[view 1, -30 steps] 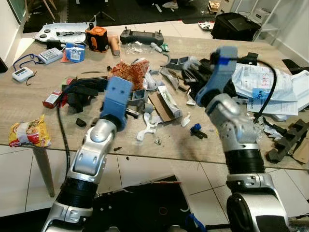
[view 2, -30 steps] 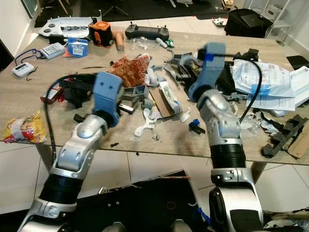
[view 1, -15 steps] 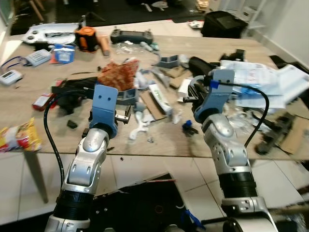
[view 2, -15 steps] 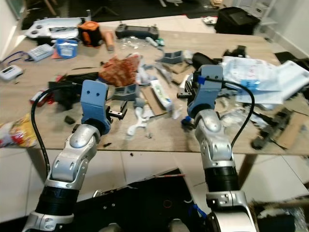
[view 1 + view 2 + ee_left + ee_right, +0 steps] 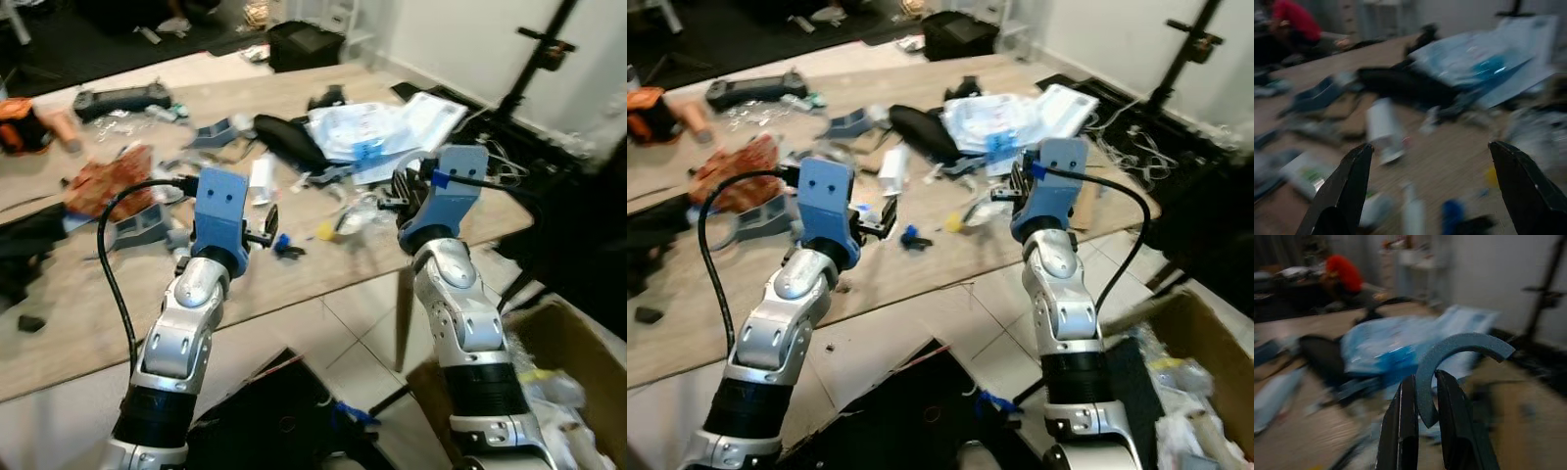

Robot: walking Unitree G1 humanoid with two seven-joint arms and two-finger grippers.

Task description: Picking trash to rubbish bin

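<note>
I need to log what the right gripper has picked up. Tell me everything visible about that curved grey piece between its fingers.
The curved grey piece is a flat, matte, blue-grey arc, like part of a ring, and looks like plastic or foam. The right gripper pinches one end of it between its two black fingers; from there the arc rises and hooks over to a free, squared-off end. It is held in the air above the cluttered wooden table, touching nothing else. The picture is blurred, so finer surface detail cannot be told.

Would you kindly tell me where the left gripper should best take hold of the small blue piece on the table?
Probably across the narrow middle of the small blue piece, coming from above: it lies flat and apart from other clutter. The left gripper hangs close by, fingers wide open.
</note>
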